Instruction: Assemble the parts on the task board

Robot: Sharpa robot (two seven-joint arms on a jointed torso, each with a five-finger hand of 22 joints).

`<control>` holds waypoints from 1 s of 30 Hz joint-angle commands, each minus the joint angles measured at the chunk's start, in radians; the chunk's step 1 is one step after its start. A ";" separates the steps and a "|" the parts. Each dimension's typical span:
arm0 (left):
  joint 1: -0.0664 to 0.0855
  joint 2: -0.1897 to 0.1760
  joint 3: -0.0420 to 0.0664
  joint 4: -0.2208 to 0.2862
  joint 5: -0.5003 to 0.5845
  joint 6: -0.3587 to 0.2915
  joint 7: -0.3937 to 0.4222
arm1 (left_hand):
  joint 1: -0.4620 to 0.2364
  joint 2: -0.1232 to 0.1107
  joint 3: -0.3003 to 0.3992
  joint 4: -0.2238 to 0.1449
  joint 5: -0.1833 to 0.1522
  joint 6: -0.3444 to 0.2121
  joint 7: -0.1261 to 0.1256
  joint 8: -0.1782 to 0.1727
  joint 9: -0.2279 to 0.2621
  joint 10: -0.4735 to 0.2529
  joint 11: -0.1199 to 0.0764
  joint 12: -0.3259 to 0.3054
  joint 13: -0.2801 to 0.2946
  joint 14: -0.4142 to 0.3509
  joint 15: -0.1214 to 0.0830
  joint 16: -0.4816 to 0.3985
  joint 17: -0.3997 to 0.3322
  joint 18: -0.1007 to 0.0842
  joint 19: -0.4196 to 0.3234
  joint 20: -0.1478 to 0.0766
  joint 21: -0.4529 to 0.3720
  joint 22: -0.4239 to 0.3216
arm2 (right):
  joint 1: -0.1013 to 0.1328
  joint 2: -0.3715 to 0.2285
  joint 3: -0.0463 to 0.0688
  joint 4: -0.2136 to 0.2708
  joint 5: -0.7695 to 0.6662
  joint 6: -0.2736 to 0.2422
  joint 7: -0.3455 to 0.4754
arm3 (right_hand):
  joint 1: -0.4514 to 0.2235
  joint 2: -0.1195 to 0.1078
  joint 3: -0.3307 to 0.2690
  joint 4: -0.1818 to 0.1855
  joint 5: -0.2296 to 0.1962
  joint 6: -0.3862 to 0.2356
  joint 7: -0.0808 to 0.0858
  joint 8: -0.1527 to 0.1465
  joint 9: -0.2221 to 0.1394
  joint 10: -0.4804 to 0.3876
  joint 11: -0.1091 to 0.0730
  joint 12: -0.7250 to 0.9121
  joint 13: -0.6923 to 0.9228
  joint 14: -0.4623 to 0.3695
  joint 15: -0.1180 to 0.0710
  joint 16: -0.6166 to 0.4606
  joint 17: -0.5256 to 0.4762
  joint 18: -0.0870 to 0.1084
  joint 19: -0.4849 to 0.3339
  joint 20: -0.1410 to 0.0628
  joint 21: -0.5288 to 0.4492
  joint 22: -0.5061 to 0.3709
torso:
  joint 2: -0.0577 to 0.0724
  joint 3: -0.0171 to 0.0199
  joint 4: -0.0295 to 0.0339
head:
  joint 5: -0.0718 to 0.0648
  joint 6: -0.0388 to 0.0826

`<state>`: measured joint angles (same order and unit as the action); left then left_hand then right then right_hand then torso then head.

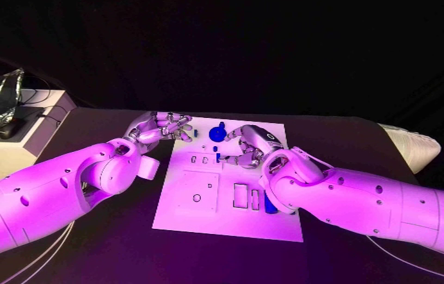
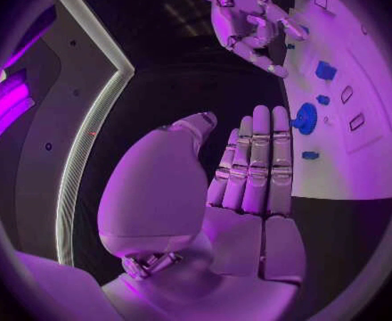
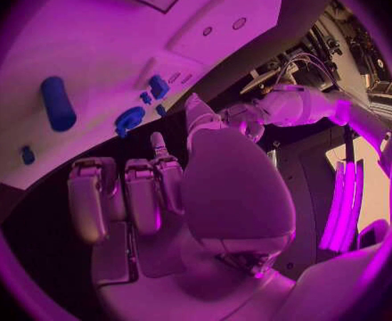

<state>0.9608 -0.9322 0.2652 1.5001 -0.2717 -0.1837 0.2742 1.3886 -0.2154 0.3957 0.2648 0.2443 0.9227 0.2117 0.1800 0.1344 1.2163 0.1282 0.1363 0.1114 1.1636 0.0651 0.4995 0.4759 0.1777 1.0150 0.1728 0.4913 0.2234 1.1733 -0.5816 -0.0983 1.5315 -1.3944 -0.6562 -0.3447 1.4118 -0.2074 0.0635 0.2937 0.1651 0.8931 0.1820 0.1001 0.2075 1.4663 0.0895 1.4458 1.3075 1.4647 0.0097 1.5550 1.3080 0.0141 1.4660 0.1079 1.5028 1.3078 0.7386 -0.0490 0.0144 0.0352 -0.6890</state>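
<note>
The task board (image 1: 199, 213) lies flat in the middle of the table (image 1: 92, 245), and you cannot read any writing on it. Nearest to you, a blue cylinder (image 1: 270, 203) is half hidden by the right arm. Farther, the right hand (image 1: 248, 144) hovers with curled fingers (image 1: 242, 161) holding nothing, beside a small blue peg (image 1: 217, 157). The round blue part (image 1: 218, 132) is beyond. At the far left corner, the left hand (image 1: 157, 129) is empty, fingers (image 2: 260, 157) straight and together.

Far board edge: left hand (image 1: 159, 129) and right hand (image 1: 251, 144) are crowding a blue gear (image 1: 217, 132).
Near task board (image 1: 231, 223): lying open.
</note>
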 commanded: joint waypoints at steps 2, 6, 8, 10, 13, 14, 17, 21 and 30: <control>0.001 0.009 0.001 0.000 -0.109 -0.054 -0.112 | -0.056 0.003 -0.047 0.017 -0.003 0.007 -0.028 0.061 0.027 0.025 -0.025 0.092 0.061 0.057 -0.028 0.180 0.111 0.004 0.060 -0.029 0.092 0.051 | 0.023 -0.050 0.006 0.031 0.190 -0.058 0.135 | 0.009 0.021 -0.005 -0.002 0.033 0.010 -0.005 0.001 0.001 0.001 0.002 -0.001 0.146 0.091 0.006 0.000 0.198 0.005 0.072 0.009 -0.007 0.210 | -0.013 0.0056 -0.0054 | 0.007 0.003; 0.003 0.020 0.001 -0.003 -0.177 -0.073 -0.186 | -0.098 0.030 -0.092 0.029 0.004 -0.054 -0.051 0.209 0.099 -0.055 -0.050 0.347 0.250 0.167 -0.054 0.644 0.489 0.004 0.099 -0.070 0.336 0.205 | 0.050 -0.106 0.009 0.047 0.320 -0.052 0.189 | 0.016 0.048 0.011 -0.004 0.072 0.042 -0.015 0.023 0.009 -0.002 -0.007 -0.003 0.144 0.090 -0.001 -0.002 0.192 0.008 0.067 0.004 -0.018 0.203 | -0.026 0.0110 -0.0070 | 0.011 -0.001; 0.011 0.033 0.001 -0.011 -0.230 -0.070 -0.251 | -0.097 0.035 -0.086 0.027 0.009 -0.085 -0.058 0.291 0.144 -0.099 -0.056 0.481 0.342 0.221 -0.062 0.780 0.635 -0.005 0.096 -0.073 0.469 0.330 | 0.067 -0.139 0.011 0.047 0.389 -0.044 0.213 | 0.013 0.051 0.020 -0.005 0.145 0.034 -0.015 0.030 0.010 -0.009 -0.008 -0.010 0.138 0.089 -0.003 -0.004 0.188 0.011 0.060 0.001 -0.034 0.192 | -0.032 0.0140 -0.0071 | 0.015 -0.004; 0.023 0.051 0.001 -0.024 -0.281 -0.049 -0.327 | -0.115 0.042 -0.083 0.024 0.009 -0.097 -0.066 0.331 0.166 -0.092 -0.065 0.566 0.395 0.275 -0.069 0.866 0.745 -0.027 0.155 -0.078 0.596 0.493 | 0.082 -0.164 0.012 0.038 0.455 -0.031 0.234 | 0.006 0.056 0.027 -0.004 0.162 0.049 -0.020 0.050 0.017 -0.008 -0.012 -0.008 0.140 0.089 -0.006 -0.003 0.189 0.012 0.060 -0.001 -0.036 0.191 | -0.040 0.0181 -0.0079 | 0.021 -0.004; 0.047 0.080 0.001 -0.051 -0.366 0.009 -0.459 | -0.212 0.070 -0.091 0.030 0.006 -0.124 -0.072 0.393 0.201 -0.122 -0.069 0.672 0.463 0.293 -0.072 0.903 0.787 -0.036 0.156 -0.080 0.678 0.584 | 0.096 -0.191 0.012 0.017 0.525 -0.013 0.254 | 0.001 0.059 0.034 -0.005 0.166 0.059 -0.024 0.067 0.024 -0.007 -0.015 -0.006 0.141 0.090 -0.009 -0.003 0.191 0.012 0.060 -0.004 -0.036 0.192 | -0.048 0.0245 -0.0111 | 0.025 -0.003; 0.057 0.091 0.000 -0.061 -0.396 0.034 -0.501 | -0.236 0.070 -0.102 0.029 0.005 -0.133 -0.073 0.400 0.205 -0.126 -0.068 0.686 0.472 0.296 -0.072 0.910 0.796 -0.038 0.158 -0.080 0.692 0.600 | 0.099 -0.198 0.012 0.009 0.539 -0.007 0.256 | 0.001 0.060 0.036 -0.005 0.170 0.060 -0.025 0.071 0.027 -0.007 -0.016 -0.006 0.141 0.090 -0.010 -0.003 0.191 0.012 0.060 -0.005 -0.036 0.191 | -0.049 0.0264 -0.0118 | 0.026 -0.004; 0.084 0.122 0.000 -0.091 -0.481 0.106 -0.605 | -0.265 0.064 -0.135 0.029 0.001 -0.139 -0.079 0.431 0.220 -0.120 -0.074 0.734 0.498 0.320 -0.076 0.944 0.847 -0.050 0.191 -0.082 0.750 0.684 | 0.104 -0.212 0.013 -0.012 0.565 0.012 0.259 | 0.005 0.060 0.040 -0.008 0.173 0.058 -0.026 0.075 0.029 -0.008 -0.017 -0.007 0.140 0.089 -0.011 -0.004 0.189 0.012 0.059 -0.006 -0.040 0.189 | -0.056 0.0349 -0.0137 | 0.031 -0.008; 0.124 0.163 -0.013 -0.131 -0.555 0.175 -0.688 | -0.257 0.066 -0.154 0.028 0.005 -0.123 -0.092 0.464 0.240 -0.054 -0.086 0.848 0.620 0.346 -0.086 0.979 0.905 -0.065 0.236 -0.090 0.808 0.775 | 0.108 -0.221 0.013 -0.030 0.580 0.036 0.252 | 0.005 0.057 0.041 -0.008 0.172 0.054 -0.026 0.076 0.030 -0.011 -0.017 -0.011 0.137 0.089 -0.011 -0.004 0.187 0.014 0.055 -0.006 -0.047 0.184 | -0.065 0.0457 -0.0151 | 0.035 -0.014; 0.226 0.273 -0.102 -0.246 -0.644 0.327 -0.807 | -0.275 0.081 -0.194 0.030 0.010 -0.097 -0.123 0.552 0.327 0.044 -0.113 1.027 0.833 0.373 -0.110 1.016 0.975 -0.086 0.299 -0.110 0.881 0.899 | 0.110 -0.230 0.013 -0.050 0.577 0.073 0.229 | 0.003 0.054 0.042 -0.007 0.173 0.047 -0.025 0.076 0.031 -0.014 -0.017 -0.014 0.134 0.088 -0.011 -0.005 0.184 0.016 0.053 -0.007 -0.053 0.180 | -0.077 0.0595 -0.0194 | 0.043 -0.033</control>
<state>1.1801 -0.6712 0.1681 1.2675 -0.8432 0.0227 -0.4423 1.1180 -0.1394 0.2068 0.2938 0.2506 0.8277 0.0965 0.7258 0.4562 1.2550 0.0143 1.1591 0.9396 1.4652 -0.0394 1.5102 1.3081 0.1073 1.3069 0.0622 1.3680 1.1192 1.2825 -0.8100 -0.0861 1.4830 -0.8324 -0.6276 -0.1203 1.4173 -0.1567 0.0998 0.2881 0.3333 0.9465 0.1578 0.1738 0.2375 1.4536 0.0767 1.4380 1.3080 1.4671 0.0073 1.5550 1.3077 0.0141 1.4660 0.1077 1.4558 1.3078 0.6673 0.0040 -0.0030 0.0748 -0.7167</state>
